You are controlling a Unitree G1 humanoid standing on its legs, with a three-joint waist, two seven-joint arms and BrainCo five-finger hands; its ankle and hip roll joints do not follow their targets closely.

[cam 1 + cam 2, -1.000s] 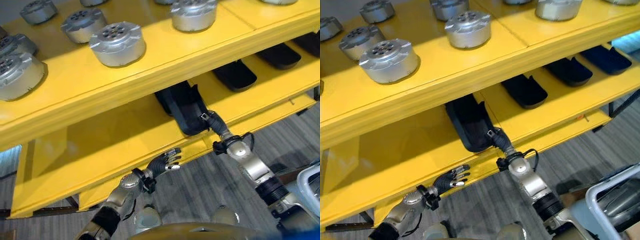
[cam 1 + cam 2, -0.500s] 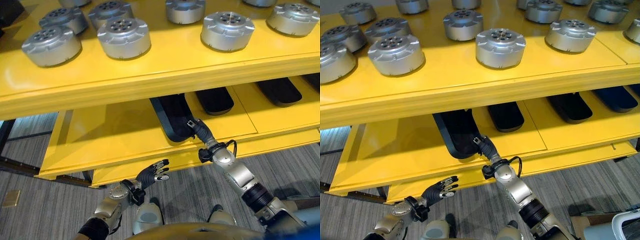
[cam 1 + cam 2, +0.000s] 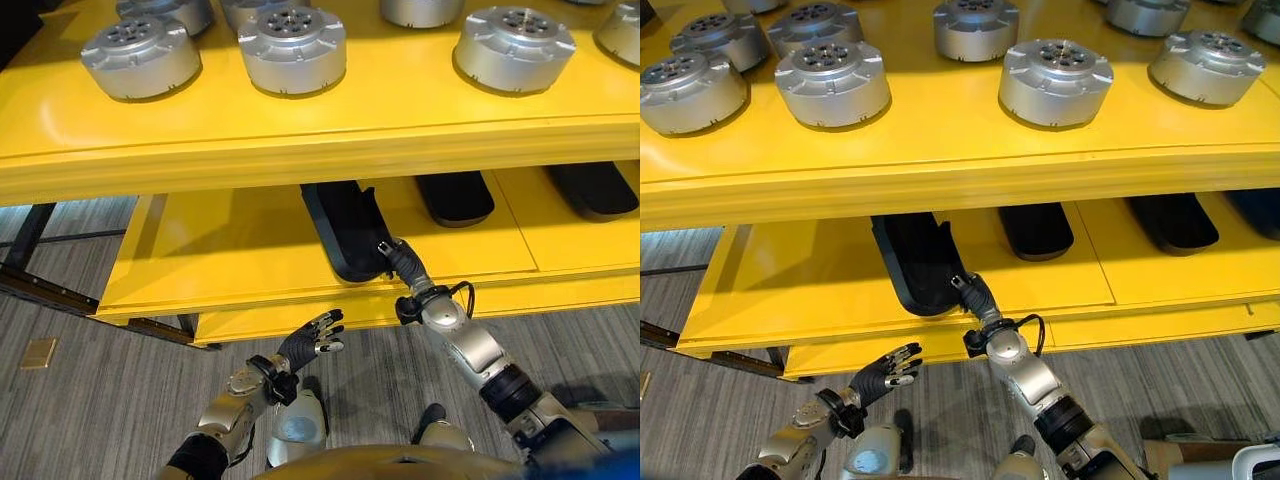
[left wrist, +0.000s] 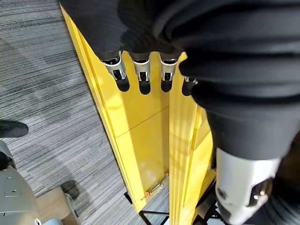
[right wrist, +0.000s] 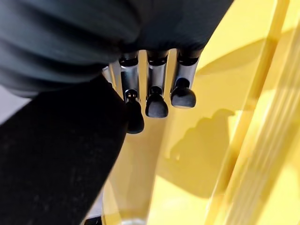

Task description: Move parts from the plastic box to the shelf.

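Observation:
A long black part [image 3: 345, 230] is held just above the lower yellow shelf board [image 3: 230, 250], its near end at the board's front edge. My right hand [image 3: 396, 264] reaches in from the right and grips that near end at its right corner. In the right wrist view its fingers [image 5: 157, 104] are closed on the black part's edge. My left hand [image 3: 312, 338] hangs open below and in front of the shelf's edge, fingers spread and holding nothing. The left wrist view shows its straight fingers [image 4: 140, 70] before the yellow shelf frame [image 4: 140, 140].
Several silver round parts [image 3: 292, 48] stand on the upper yellow shelf [image 3: 300, 130]. Two more black parts [image 3: 455, 197] [image 3: 592, 188] lie on the lower board to the right. Grey carpet floor lies in front of the shelf, with a small tan square [image 3: 38, 352] at the left.
The camera has swung, so the whole shelf appears shifted and levelled. My right hand stays at the black part's near end. My left hand has dropped a little below the shelf edge.

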